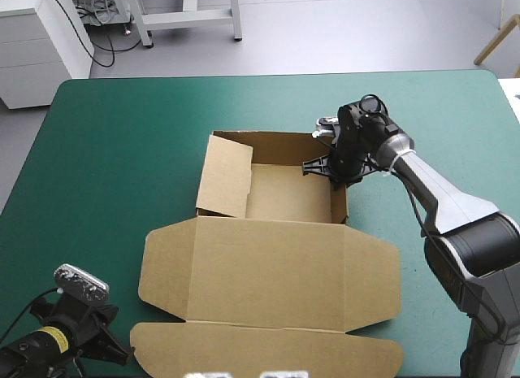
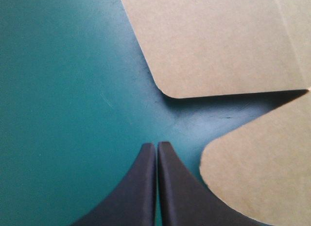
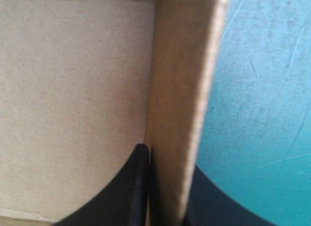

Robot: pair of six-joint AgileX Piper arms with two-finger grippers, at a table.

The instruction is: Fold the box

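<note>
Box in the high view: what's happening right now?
The right claw is shut on the brown box, pinching its raised right wall. The far wall is up, the left flap leans inward, and the lid lies flat. The left claw is shut on nothing, over the teal-green cover beside the lid's flaps.

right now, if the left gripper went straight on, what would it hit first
Probably the rounded corner of the box flap, past a strip of table cover. The left gripper, shut, points near the notch between two flaps; its height is unclear, so it may touch the cover first.
</note>
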